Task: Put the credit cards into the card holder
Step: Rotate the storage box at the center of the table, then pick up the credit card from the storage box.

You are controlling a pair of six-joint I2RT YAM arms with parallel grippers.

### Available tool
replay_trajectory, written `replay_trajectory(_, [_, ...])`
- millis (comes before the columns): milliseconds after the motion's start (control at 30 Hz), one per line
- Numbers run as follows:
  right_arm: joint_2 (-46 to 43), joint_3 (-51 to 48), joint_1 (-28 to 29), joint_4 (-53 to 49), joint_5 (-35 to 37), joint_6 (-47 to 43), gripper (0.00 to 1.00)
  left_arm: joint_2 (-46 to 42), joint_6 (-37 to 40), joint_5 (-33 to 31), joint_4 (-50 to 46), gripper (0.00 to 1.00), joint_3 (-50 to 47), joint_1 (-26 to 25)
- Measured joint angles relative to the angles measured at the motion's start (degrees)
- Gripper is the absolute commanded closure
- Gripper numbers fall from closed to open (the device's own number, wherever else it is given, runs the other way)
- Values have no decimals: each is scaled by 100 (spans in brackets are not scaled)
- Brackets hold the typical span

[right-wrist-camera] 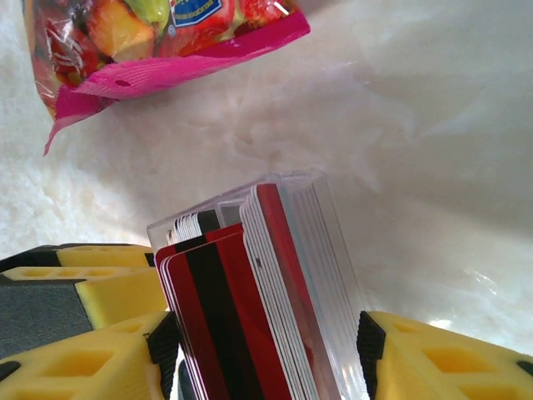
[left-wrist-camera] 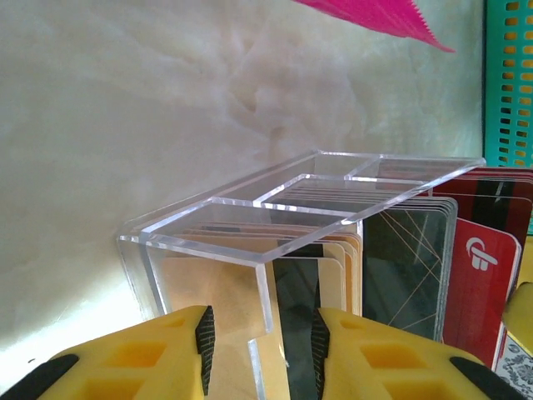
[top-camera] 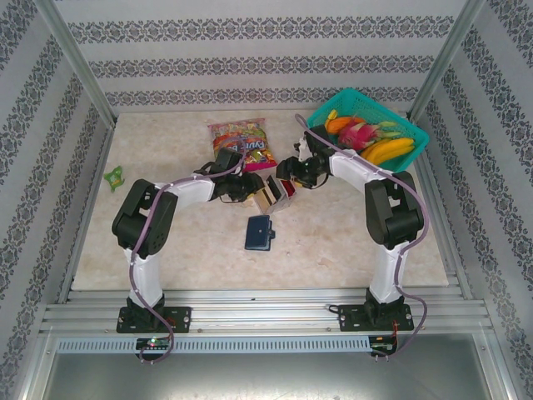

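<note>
Right gripper part open over clear box [right-wrist-camera: 329,250] of probably stiff, slick, light cards [right-wrist-camera: 208,325] (left gripper [left-wrist-camera: 261,346] straddling a wall, grip unclear); best pinched by exposed edges.

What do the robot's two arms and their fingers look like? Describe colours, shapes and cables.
Both the left arm and right arm have white links, bulky black joints and black base plates. A lilac cable runs along each. The fingers are blocky yellow with square recesses and black pads.
</note>
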Motion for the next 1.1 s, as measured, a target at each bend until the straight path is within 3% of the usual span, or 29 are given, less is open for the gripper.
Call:
replay_trajectory(233, [-107,387,39,-579,986,-538,26,0,232,-2,-267,60,11,-2])
replay_trajectory(633, [-24,1154,750,-1434,2817,-1403,30,9,339,0,-348,58,15,-2])
replay_trajectory(1100, [339,1307,1008,-1753,3770,-1742,29,109,339,20,-343,60,24,-2])
